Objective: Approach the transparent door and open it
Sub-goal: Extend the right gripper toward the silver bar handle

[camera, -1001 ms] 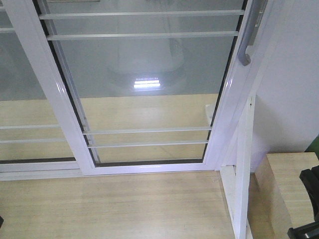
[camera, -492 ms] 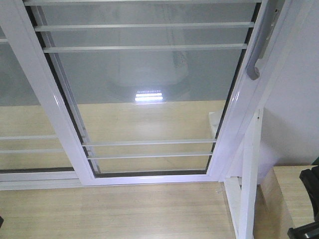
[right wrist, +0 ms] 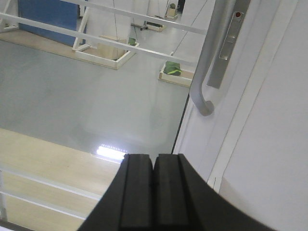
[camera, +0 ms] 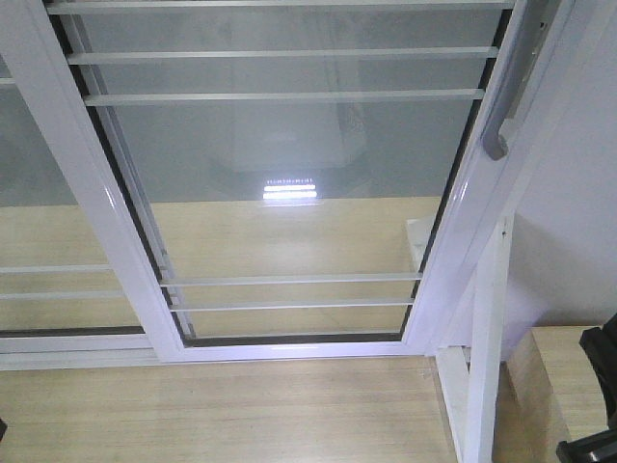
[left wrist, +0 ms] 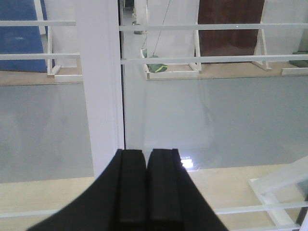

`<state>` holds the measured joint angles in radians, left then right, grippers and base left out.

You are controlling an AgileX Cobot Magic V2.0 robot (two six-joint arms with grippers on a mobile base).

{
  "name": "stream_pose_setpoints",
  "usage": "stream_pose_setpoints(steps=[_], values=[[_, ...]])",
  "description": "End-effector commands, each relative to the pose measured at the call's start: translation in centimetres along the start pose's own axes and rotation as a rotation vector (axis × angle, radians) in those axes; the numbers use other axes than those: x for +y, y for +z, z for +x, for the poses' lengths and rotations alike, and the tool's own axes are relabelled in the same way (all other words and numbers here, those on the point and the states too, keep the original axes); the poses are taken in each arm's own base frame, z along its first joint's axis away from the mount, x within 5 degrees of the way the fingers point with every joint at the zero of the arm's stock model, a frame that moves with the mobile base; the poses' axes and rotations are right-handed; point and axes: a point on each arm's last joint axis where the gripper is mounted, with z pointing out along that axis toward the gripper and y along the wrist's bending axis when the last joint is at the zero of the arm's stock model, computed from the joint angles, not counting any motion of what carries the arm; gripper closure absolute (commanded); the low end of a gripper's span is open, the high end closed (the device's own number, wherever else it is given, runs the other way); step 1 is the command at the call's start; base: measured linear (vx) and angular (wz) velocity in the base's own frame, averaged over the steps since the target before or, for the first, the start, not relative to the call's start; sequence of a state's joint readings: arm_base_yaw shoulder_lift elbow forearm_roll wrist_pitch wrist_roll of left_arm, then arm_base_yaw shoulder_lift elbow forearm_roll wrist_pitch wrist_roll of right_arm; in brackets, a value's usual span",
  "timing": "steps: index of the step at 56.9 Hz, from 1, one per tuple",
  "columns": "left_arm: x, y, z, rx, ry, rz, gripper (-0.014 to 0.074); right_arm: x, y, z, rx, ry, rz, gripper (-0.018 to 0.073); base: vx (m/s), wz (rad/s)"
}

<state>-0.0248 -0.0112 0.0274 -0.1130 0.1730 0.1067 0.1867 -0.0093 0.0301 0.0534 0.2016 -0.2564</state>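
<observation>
Left gripper: jaws pressed together at bottom centre of its view, facing a bare white stile, no handle there. Right gripper: also closed on nothing, bottom centre; the transparent door fills mid-frame in the front view, and its grey handle on the door's right edge runs lengthwise up that edge, hooked end lowest. Handle sits up and right of the right tips, well clear, so right arm looks nearer, and the jaws would need to part first.

Wood floor; light wooden box at right.
</observation>
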Motion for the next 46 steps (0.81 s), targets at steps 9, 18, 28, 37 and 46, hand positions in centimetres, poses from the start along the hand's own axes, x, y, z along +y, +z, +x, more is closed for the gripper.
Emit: stream_pose_setpoints(steps=[9,18,28,37,46], values=[[0.04,-0.31,-1.53,-0.114,-0.007,-0.003,0.0603,-0.21,-0.08,-0.73,-0.087,-0.008,0.027,0.0565,0.0,0.0],[0.04,-0.31,-1.53,-0.114,-0.007,-0.003,0.0603,-0.21,-0.08,-0.73,-0.087,-0.008,0.027,0.0565,0.0,0.0],[0.04,-0.31,-1.53,-0.114,-0.007,-0.003,0.0603,-0.21,-0.08,-0.73,-0.087,-0.008,0.027,0.0565,0.0,0.0],[0.04,-0.31,-1.53,-0.114,-0.007,-0.003,0.0603,-0.21,-0.08,-0.73,-0.087,-0.008,0.027,0.0565,0.0,0.0],[0.04,-0.31,-1.53,-0.114,-0.007,-0.003,0.0603,-0.21,-0.08,-0.73,-0.087,-0.008,0.027,0.0565,0.0,0.0]])
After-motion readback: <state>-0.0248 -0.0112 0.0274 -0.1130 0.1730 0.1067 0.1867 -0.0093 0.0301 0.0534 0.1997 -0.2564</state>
